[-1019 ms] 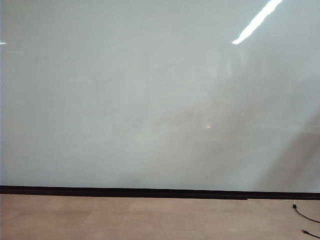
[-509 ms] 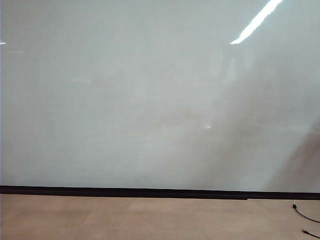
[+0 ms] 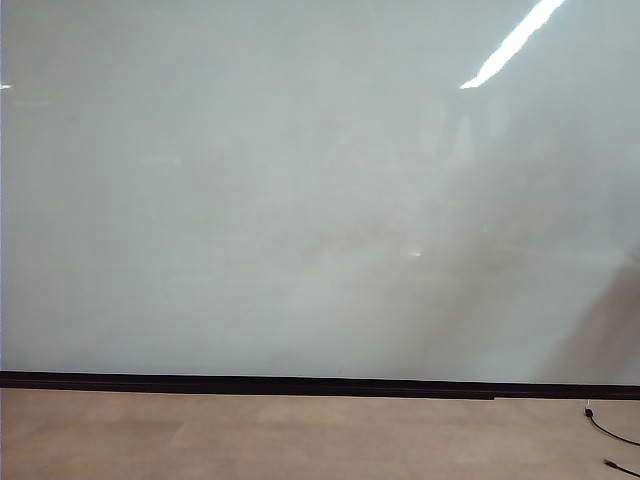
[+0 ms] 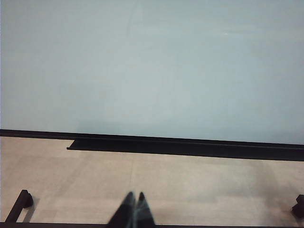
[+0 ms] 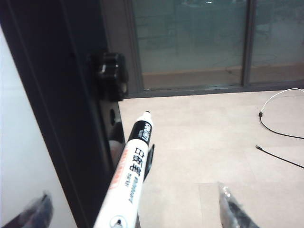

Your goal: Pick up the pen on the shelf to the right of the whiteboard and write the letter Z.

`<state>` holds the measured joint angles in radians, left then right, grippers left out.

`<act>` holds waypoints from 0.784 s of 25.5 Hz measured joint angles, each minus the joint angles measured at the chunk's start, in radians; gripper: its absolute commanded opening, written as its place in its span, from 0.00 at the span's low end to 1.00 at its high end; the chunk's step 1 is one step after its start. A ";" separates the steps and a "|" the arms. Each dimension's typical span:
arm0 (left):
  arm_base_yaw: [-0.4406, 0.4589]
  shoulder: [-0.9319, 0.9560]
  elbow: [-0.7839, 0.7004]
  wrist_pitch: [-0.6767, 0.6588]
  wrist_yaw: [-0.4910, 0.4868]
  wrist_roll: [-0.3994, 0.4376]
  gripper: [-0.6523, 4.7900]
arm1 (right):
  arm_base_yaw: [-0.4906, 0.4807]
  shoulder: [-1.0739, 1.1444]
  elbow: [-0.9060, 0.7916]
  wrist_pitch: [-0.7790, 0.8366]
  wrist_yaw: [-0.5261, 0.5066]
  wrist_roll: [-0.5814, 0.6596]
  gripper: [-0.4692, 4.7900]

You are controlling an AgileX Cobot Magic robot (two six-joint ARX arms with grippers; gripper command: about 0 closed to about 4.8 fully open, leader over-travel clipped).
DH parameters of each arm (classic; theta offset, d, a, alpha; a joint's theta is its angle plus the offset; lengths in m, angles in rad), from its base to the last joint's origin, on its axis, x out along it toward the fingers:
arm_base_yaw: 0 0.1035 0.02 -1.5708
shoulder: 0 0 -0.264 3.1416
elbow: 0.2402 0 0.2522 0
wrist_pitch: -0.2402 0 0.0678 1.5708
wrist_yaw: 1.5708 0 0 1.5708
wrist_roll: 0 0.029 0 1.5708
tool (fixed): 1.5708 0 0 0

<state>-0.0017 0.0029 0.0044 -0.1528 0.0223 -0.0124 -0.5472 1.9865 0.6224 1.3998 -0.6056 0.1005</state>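
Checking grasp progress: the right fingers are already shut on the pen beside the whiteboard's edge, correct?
Not shut. In the right wrist view the right gripper is wide open, its fingers either side of the pen, which stands beside the whiteboard edge.

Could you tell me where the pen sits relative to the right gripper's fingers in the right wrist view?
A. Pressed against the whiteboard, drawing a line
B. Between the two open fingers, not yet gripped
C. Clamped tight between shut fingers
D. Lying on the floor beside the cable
B: the pen stands in the gap of the open right gripper, with both fingertips well clear of it on either side.
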 measured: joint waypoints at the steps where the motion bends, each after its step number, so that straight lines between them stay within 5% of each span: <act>1: 0.000 0.000 0.000 0.000 0.000 0.000 0.11 | 0.000 0.000 0.001 0.000 0.000 0.000 0.94; 12: 0.000 0.000 0.000 0.000 0.000 0.000 0.11 | 0.000 -0.001 0.017 0.002 -0.026 0.000 0.71; 20: 0.000 0.000 0.000 0.000 0.000 0.000 0.11 | 0.000 -0.001 0.017 0.002 -0.023 0.000 0.64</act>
<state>-0.0017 0.0029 0.0044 -0.1528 0.0223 -0.0124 -0.5476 1.9854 0.6395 1.4014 -0.6289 0.1001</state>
